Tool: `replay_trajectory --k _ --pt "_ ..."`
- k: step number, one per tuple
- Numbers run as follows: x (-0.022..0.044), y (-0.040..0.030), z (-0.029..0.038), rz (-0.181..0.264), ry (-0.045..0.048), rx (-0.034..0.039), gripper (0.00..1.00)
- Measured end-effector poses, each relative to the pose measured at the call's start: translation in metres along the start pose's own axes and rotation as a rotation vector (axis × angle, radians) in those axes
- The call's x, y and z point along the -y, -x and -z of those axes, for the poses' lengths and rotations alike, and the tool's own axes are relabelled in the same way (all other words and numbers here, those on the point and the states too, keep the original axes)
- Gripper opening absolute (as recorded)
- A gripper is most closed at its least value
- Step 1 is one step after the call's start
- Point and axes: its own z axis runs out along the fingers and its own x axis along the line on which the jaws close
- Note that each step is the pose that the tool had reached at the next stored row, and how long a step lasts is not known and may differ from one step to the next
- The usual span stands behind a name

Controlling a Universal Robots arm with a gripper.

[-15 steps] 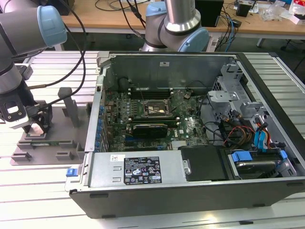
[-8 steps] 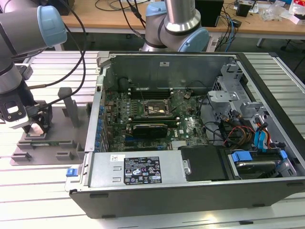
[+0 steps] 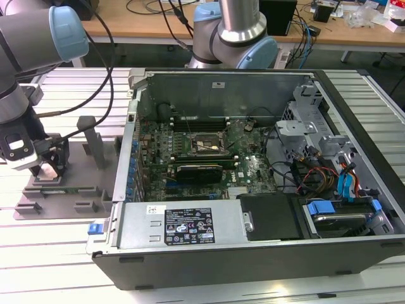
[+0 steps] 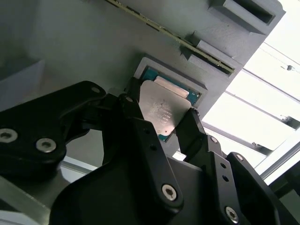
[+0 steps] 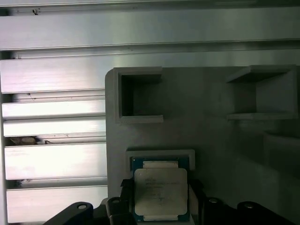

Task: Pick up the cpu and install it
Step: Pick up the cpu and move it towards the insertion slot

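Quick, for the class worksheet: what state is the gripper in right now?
The gripper: closed on the cpu, gripping two opposite edges, at its pocket in the grey fixture tray.

Free room and obstacles. 1 upright post (image 3: 93, 142) rises from the grey fixture tray (image 3: 57, 206) just beside the gripper (image 3: 47, 166). The side wall (image 3: 124, 164) of the computer case (image 3: 253, 256) stands between tray and motherboard (image 3: 253, 166); the case is open above.
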Motion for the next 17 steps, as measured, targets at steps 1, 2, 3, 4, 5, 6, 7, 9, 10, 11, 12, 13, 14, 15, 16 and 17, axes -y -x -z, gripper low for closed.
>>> replay_trajectory --k 1,2,3,4,5,6,7,9,10,11,12,13,14,15,16,17 --pt "0.0000 0.0000 0.0009 0.000 -0.0001 -0.0001 0.55" --pt "0.0000 0.0000 0.0021 0.000 -0.0001 0.0000 0.55" --pt "0.0000 0.0001 0.0039 0.000 0.0000 0.0000 0.55" --pt "0.0000 0.0001 0.0053 0.000 0.0000 0.0000 0.55" --pt "0.0000 0.0001 0.0067 0.000 0.0000 0.0001 0.55" --pt "0.0000 0.0001 0.0099 0.000 0.0000 0.0000 0.55" --pt "0.0000 0.0002 0.0139 0.000 0.0001 0.0001 0.55" --pt "0.0001 0.0002 0.0182 0.000 0.0000 0.0001 0.55" --pt "0.0001 0.0003 0.0217 0.000 0.0000 0.0000 0.55" --pt "0.0001 0.0003 0.0243 0.000 0.0000 0.0001 0.55" --pt "0.0001 0.0004 0.0249 0.000 0.0000 0.0001 0.55" --pt "0.0001 0.0004 0.0249 0.000 0.0001 0.0002 0.55" --pt "0.0001 0.0003 0.0250 0.000 0.0000 0.0001 0.55" --pt "0.0001 0.0004 0.0251 0.000 0.0000 0.0001 0.55" --pt "0.0001 0.0003 0.0251 0.000 0.0000 0.0001 0.55" --pt "0.0001 0.0003 0.0251 0.000 0.0001 0.0001 0.55"
